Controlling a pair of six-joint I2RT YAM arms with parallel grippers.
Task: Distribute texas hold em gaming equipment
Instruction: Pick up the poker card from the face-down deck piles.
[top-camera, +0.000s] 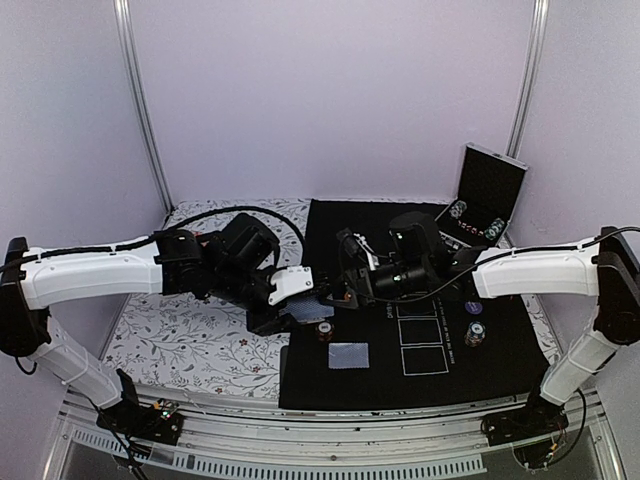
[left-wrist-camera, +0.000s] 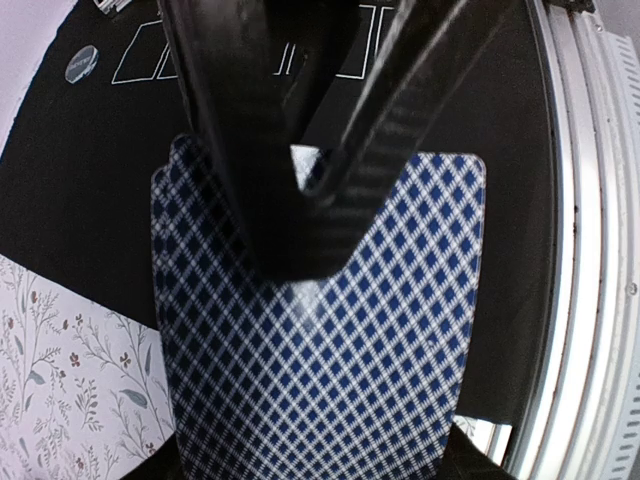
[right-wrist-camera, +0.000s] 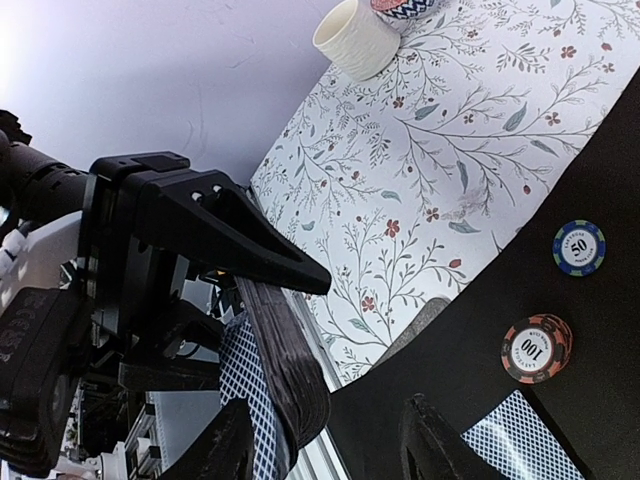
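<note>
- Left wrist view: the left pincer (left-wrist-camera: 300, 240) is clamped on the deck of cards (left-wrist-camera: 330, 380), backs up, over the left edge of the black mat (left-wrist-camera: 60, 200). It probably presents the deck so that single cards can be drawn off.
- Top view: the right pincer (top-camera: 338, 288) faces the deck from over the mat's left part, just beside it. Its jaws stand apart, and its own wrist view shows nothing between them.
- One card (top-camera: 348, 355) lies face down towards the mat's near edge, with a chip stack (top-camera: 325, 332) just behind it, likely one player's share.
- More chips (top-camera: 475, 335) sit on the mat's right part.
</note>
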